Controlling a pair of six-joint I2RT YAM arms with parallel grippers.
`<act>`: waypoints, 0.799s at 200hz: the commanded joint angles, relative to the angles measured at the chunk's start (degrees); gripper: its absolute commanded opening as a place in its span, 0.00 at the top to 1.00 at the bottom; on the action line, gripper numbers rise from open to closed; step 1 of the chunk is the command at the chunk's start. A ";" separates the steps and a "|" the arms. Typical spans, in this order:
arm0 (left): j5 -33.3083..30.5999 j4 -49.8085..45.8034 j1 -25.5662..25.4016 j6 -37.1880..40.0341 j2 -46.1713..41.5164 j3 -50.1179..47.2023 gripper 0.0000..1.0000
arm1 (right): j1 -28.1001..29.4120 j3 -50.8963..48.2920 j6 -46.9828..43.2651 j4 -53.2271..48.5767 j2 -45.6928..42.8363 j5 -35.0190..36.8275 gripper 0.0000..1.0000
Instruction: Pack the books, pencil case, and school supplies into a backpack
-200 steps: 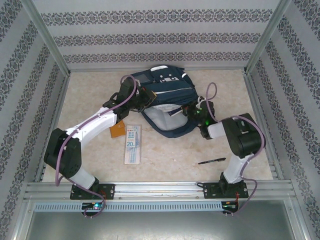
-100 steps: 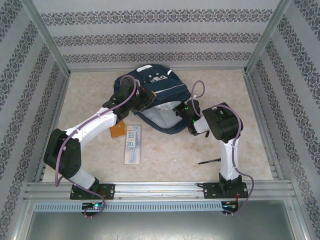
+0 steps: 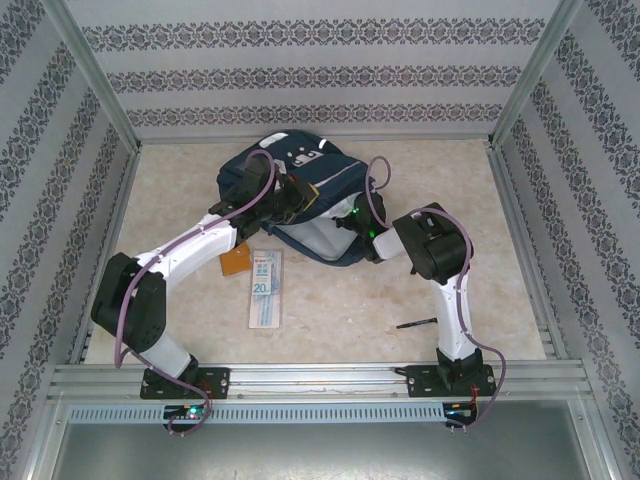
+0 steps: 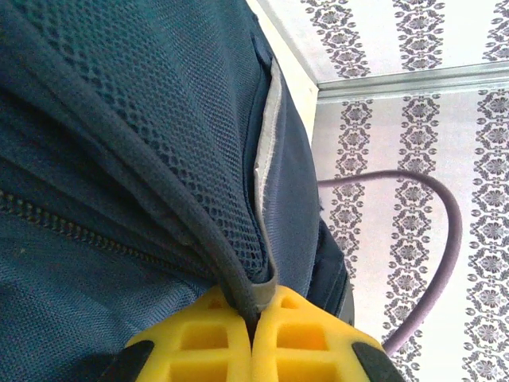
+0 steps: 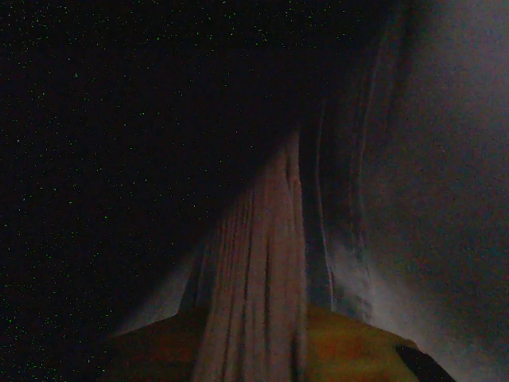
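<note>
On the pale table (image 3: pixel 400 290) the backpack (image 3: pixel 300 165) lies at the back; the left gripper (image 4: pixel 254 322) pinches its rim, so hold it high. The right gripper (image 3: pixel 343 222) is inside, its grip I cannot tell; better to release deep

Top camera: fixed above and behind my two bases, looking down and forward over the whole table (image 3: pixel 400 290) to the patterned back wall (image 3: pixel 320 75); it is distant and takes in both my arms in full.
Left wrist camera: rides my left wrist and looks out past my left gripper (image 4: pixel 253 309) at the bottom edge; very close to the backpack (image 4: pixel 119 119), its mesh nearly against the lens, patterned wall beyond at right.
Right wrist camera: rides my right wrist and looks out past my right gripper (image 5: pixel 254 338); very close and dark, with pale ribbed material (image 5: pixel 254 263) just ahead.
Shared: the top and left wrist cameras both take in the backpack and patterned wall; what the right wrist camera shares, I cannot tell.
</note>
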 commanded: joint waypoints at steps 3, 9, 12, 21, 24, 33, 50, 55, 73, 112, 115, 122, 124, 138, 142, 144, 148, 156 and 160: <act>6.92 7.36 -2.55 2.93 0.12 0.47 1.00 | 0.72 5.58 -3.35 -2.22 2.96 -6.12 0.80; 7.03 7.63 -2.41 3.17 0.28 0.14 1.00 | 0.78 6.38 -3.58 -1.86 3.60 -6.77 0.81; 7.11 7.69 -2.32 3.13 0.34 -0.02 1.00 | 0.77 6.76 -3.69 -2.08 3.81 -7.20 0.82; 7.80 8.32 -2.02 2.73 0.70 -0.63 1.00 | 0.89 7.83 -4.43 -3.26 4.03 -8.59 0.85; 8.09 8.61 -1.84 2.64 0.80 -0.81 1.00 | 0.97 8.23 -4.75 -3.72 4.04 -9.11 0.87; 8.99 8.96 -1.34 2.31 1.16 -1.06 1.00 | 0.98 9.14 -5.33 -4.93 4.05 -10.61 0.92; 10.11 8.34 -0.55 3.82 1.35 -0.80 1.00 | 0.90 10.08 -5.57 -5.12 4.05 -13.49 0.96; 10.22 7.70 -0.36 4.72 1.35 -0.58 1.00 | 0.81 10.38 -5.79 -5.10 4.05 -14.57 0.96; 10.22 5.11 0.62 7.63 1.35 0.13 1.00 | 0.63 11.86 -7.51 -6.95 3.83 -19.29 0.98; 11.28 4.16 2.18 9.98 2.17 0.41 1.00 | 1.89 14.14 -10.06 -9.85 5.04 -25.88 0.98; 11.39 4.07 2.14 10.19 2.29 0.62 1.00 | 1.98 14.21 -10.01 -9.85 5.21 -26.16 0.98; 11.68 3.84 2.16 10.64 2.54 0.78 1.00 | 2.05 14.40 -9.73 -9.68 5.64 -26.86 0.98; 11.70 3.77 2.18 10.72 2.57 0.85 1.00 | 2.11 14.41 -9.64 -9.56 5.74 -27.04 0.98; 11.50 3.40 2.42 11.30 2.59 1.09 1.00 | 1.88 14.50 -9.24 -9.30 6.09 -28.85 0.98; 11.33 3.18 2.52 11.55 2.59 1.13 1.00 | 1.78 14.42 -9.32 -9.57 6.02 -29.30 0.98; 11.22 3.04 2.55 11.65 2.52 1.13 1.00 | 1.73 14.41 -9.45 -9.82 5.95 -29.56 0.98; 10.98 2.72 2.69 11.85 2.43 1.17 1.00 | 1.61 14.41 -9.79 -10.29 5.83 -30.13 0.98; 10.74 2.29 2.90 12.24 2.32 1.25 1.00 | 1.27 14.86 -10.69 -12.32 5.73 -31.56 0.96; 10.74 2.13 2.94 12.43 2.32 1.30 1.00 | 1.16 15.05 -11.37 -13.69 5.72 -32.11 0.95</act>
